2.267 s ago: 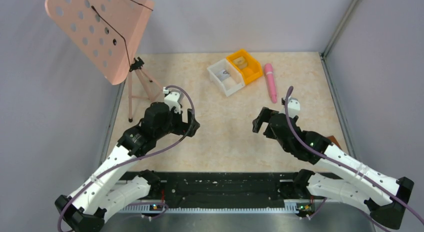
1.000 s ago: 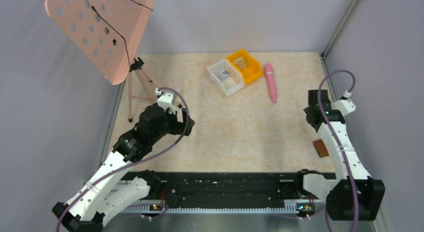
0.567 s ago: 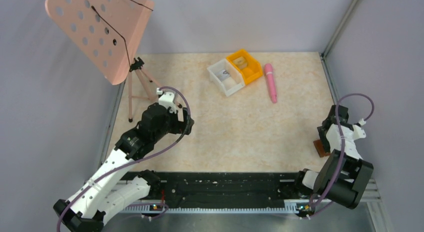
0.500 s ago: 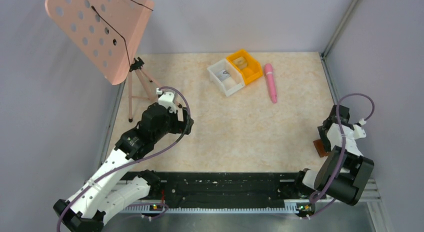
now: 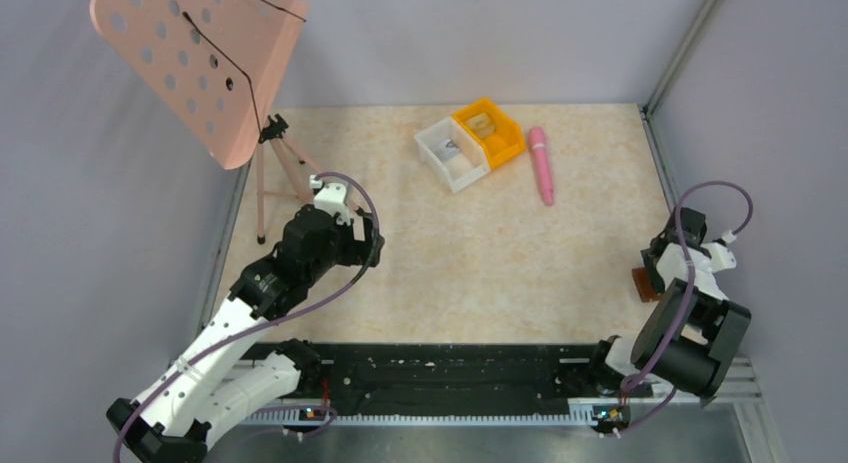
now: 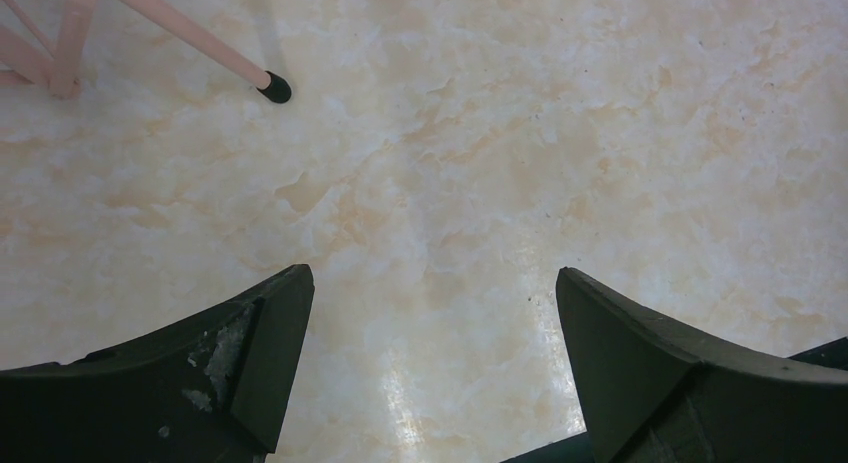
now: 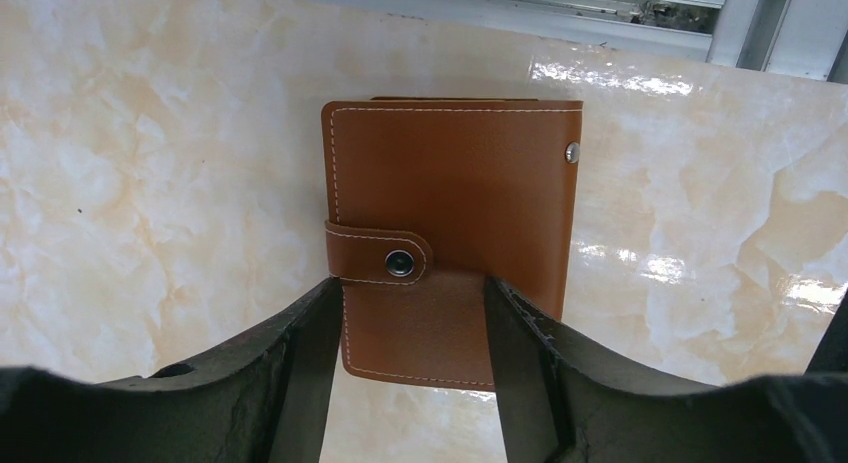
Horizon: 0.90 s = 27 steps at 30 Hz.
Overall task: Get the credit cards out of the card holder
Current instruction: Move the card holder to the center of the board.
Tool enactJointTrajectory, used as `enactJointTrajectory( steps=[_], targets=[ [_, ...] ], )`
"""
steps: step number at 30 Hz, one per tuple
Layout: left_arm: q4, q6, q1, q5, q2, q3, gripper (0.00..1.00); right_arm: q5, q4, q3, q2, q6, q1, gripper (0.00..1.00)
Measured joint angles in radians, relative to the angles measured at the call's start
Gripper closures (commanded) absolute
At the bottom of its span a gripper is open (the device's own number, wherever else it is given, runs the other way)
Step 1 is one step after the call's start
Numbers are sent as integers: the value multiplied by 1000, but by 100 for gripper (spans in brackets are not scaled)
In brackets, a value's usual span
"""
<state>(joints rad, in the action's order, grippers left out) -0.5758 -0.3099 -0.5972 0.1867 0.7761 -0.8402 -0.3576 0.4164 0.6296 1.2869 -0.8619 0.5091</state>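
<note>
The card holder (image 7: 455,183) lies closed, its clasp (image 7: 401,263) snapped, by the right edge of the surface (image 5: 480,253) toward the near corner. No credit cards show, so all remains. The right tool (image 7: 410,313) hovers over it, parted and empty. The left tool (image 6: 430,363) hangs released.

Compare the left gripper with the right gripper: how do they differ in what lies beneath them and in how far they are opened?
The left gripper hangs over bare table; the right gripper hangs over the closed brown card holder. The left gripper's fingers stand wide apart; the right gripper's fingers stand closer, their gap narrower than the card holder. Shared: both are open and hold nothing.
</note>
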Motion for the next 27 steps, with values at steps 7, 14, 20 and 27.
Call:
enactJointTrajectory(
  steps=[7, 14, 20, 27],
  targets=[
    [0, 3, 0, 13, -11, 1, 3, 19, 26, 28, 16, 0, 6, 48],
    [0, 7, 0, 15, -16, 1, 3, 24, 92, 111, 38, 7, 6, 48],
    [0, 8, 0, 17, -39, 5, 3, 19, 89, 132, 126, 15, 6, 48],
    [0, 10, 0, 17, -39, 6, 3, 16, 89, 162, 167, 30, 6, 49]
  ],
)
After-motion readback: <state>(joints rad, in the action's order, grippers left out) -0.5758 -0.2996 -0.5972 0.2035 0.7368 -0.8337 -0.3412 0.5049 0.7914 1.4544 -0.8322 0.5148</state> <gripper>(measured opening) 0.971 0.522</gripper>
